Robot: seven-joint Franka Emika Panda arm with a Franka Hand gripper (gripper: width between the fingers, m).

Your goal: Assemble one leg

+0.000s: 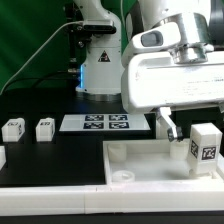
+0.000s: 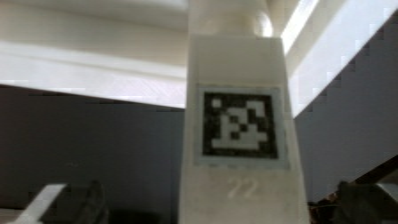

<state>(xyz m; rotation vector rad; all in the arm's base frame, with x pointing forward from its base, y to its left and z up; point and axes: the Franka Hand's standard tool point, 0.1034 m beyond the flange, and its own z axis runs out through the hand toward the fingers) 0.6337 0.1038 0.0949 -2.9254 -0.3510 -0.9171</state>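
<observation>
A white leg (image 1: 205, 150) with a black-and-white tag stands upright at the right end of the large white tray-like piece (image 1: 140, 160) in the exterior view. My gripper (image 1: 190, 128) hangs just over it. One dark finger (image 1: 165, 127) shows to the leg's left; the other is hidden. In the wrist view the leg (image 2: 240, 120) fills the middle and runs down between my fingers (image 2: 71, 205), with a dark gap on each side. The gripper (image 2: 222, 208) is open around the leg and does not touch it.
Two more legs (image 1: 13, 128) (image 1: 44, 128) lie on the black table at the exterior view's left, and a third (image 1: 2, 156) is cut off by the left edge. The marker board (image 1: 105, 123) lies behind the tray. A round socket (image 1: 124, 175) shows in the tray's near corner.
</observation>
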